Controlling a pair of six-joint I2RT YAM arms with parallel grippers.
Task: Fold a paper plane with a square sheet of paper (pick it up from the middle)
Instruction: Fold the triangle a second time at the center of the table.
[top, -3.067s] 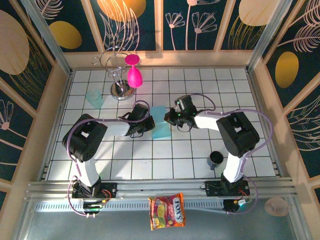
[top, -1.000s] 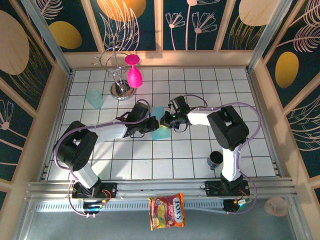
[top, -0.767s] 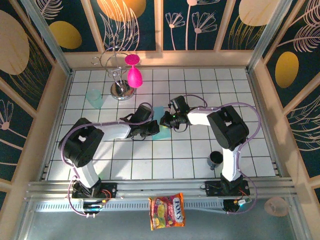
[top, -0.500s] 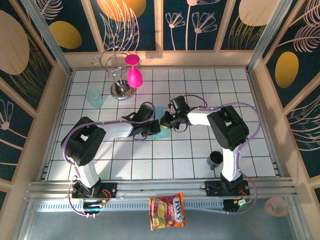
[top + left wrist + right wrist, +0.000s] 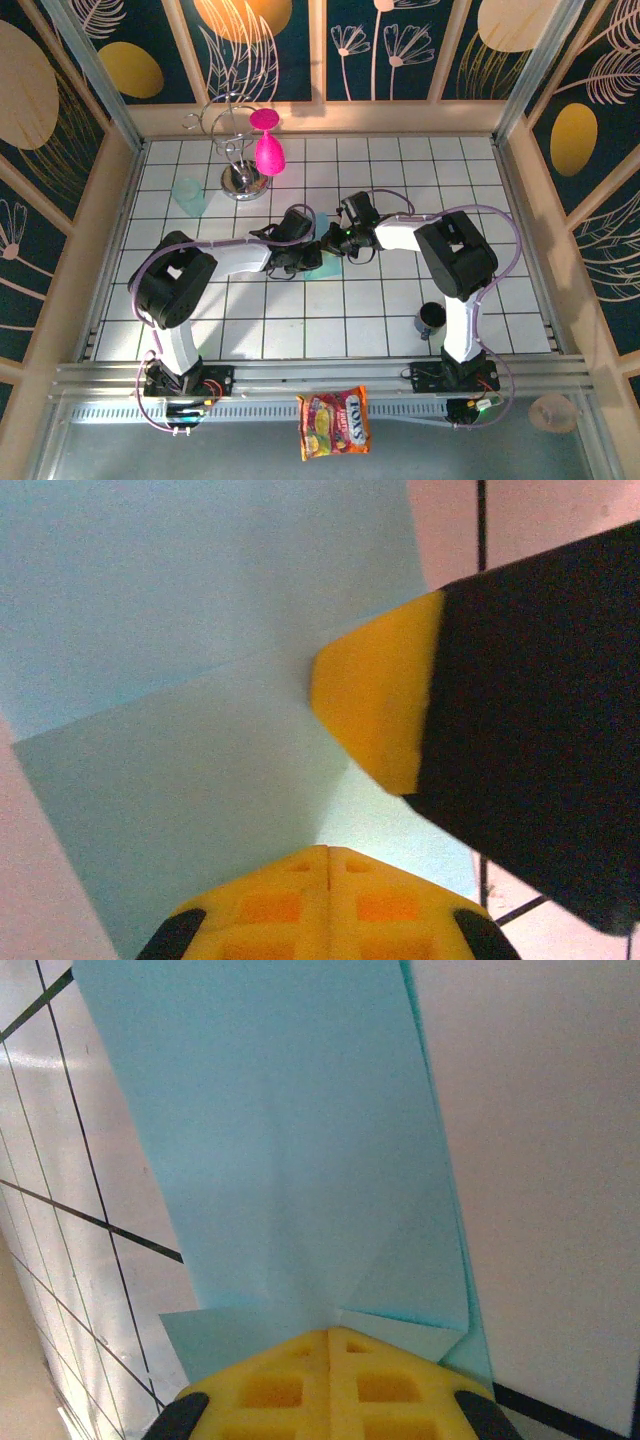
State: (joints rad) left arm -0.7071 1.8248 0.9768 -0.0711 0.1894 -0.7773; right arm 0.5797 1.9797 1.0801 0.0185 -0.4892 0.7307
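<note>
left fingers [image 5: 270,908], right fingers [image 5: 272,1390] each pressed together, tips on creased square sheet of paper [image 5: 290,1140]

Both arms reached forward and inward, elbows bent and forearms held low. The left gripper [image 5: 303,257] and the right gripper [image 5: 336,240] met nearly tip to tip, each with its yellow fingers [image 5: 290,905] pressed together, pointing downward.
</note>
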